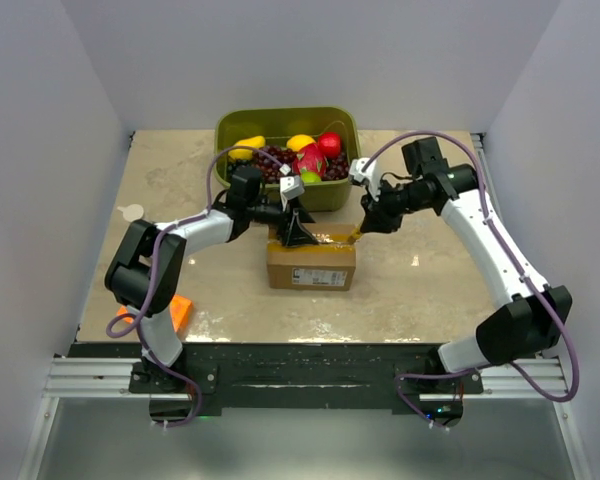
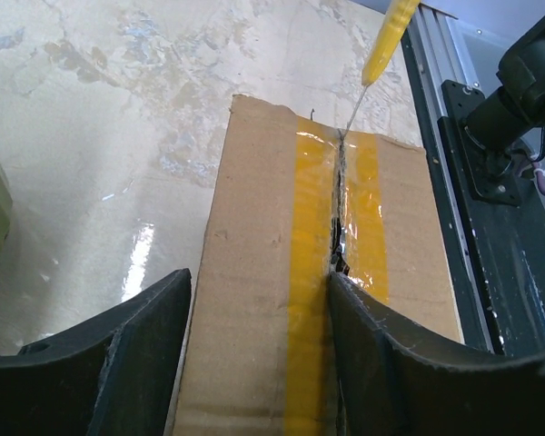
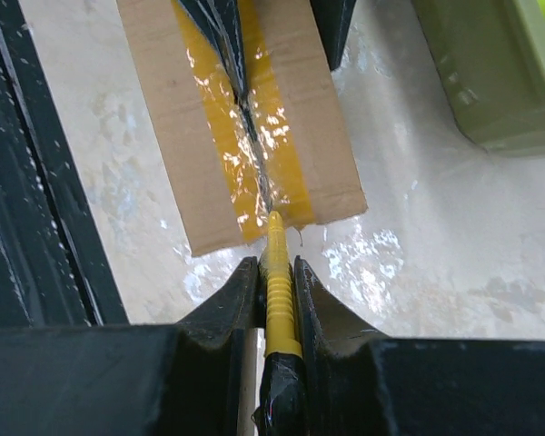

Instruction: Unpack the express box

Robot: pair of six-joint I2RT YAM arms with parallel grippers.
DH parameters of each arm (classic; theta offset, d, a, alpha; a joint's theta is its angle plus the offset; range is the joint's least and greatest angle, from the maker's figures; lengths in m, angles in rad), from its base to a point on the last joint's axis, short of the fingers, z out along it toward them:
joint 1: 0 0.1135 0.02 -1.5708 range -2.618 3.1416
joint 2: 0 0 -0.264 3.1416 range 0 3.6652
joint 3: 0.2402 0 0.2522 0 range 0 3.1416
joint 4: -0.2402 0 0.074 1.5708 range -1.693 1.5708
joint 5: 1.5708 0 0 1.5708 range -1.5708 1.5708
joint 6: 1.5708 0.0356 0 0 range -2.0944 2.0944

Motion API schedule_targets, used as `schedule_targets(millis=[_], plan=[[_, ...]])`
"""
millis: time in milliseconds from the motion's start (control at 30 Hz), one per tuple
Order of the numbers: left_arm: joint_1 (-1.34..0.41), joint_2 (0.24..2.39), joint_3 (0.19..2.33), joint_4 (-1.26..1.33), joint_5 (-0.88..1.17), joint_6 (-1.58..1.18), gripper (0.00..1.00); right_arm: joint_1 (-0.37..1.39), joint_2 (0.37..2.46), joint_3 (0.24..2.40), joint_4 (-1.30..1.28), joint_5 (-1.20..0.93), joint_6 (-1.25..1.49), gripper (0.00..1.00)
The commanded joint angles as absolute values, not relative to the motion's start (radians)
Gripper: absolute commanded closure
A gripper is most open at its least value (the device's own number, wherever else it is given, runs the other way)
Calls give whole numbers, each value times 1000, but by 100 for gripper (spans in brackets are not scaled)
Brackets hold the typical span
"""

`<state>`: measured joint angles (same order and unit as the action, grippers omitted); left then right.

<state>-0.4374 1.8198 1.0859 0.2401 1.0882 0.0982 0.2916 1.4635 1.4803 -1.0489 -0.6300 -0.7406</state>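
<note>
- The brown cardboard express box [image 1: 311, 265], with glossy tan tape [image 2: 313, 272] down its top seam, sits flat on the marbled beige table [image 1: 420, 290]. It's directly under the left gripper [image 2: 257, 291] and just ahead of the right gripper [image 3: 274, 265].
- The tape looks slit along the seam, with ragged film edges in both wrist views. No flap is lifted yet.
- Handling guess: probably light, with stiff walls but bendy flaps, and the tape is slick. Bare cardboard at a flap's free edge by the seam is likely the best place to take hold. The box will probably slide on the shiny table unless it's pinned down.
- Left gripper: the jaws are spread wide, one finger at the seam and the other by the box's outer long edge, so one top flap is bracketed between them. Nothing looks clamped, and contact with the cardboard can't be told.
- Right gripper: pinched tight on a slim yellow ribbed plastic cutter [image 3: 277, 309], its tip at the seam's end nearest that gripper.
- Past both grippers, an olive-green plastic bin [image 1: 285, 113] of toy fruit [image 1: 305, 150] sits just beyond the box.
- A flat orange box [image 1: 181, 312] lies well back from the left gripper, down by that arm's elbow.
</note>
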Motion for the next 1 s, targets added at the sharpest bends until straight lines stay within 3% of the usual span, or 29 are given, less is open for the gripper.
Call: schedule_targets(millis=[0,300,367,500,600,800,967], plan=[[-422,1873,1084,126,1015,147,34,236,1407,1477,-1221,-431,-842,100],[-422,1855,1137,80,1044,167,32,86,1365,1465,-1156,-454,-784,100],[-422,1832,1144,138,1071,112,29,83,1350,1444,-1045,-457,-565,100],[-423,1754,1158,313,1065,-21,17,83,1221,1313,-571,-346,-130,100],[-423,1759,1245,152,1039,96,15,83,1108,1191,-389,-218,78,100],[-423,1802,1377,-190,1035,391,12,81,1167,1174,-532,-291,163,100],[-423,1864,1454,-305,1117,361,11,81,1149,1098,-486,-365,271,100]])
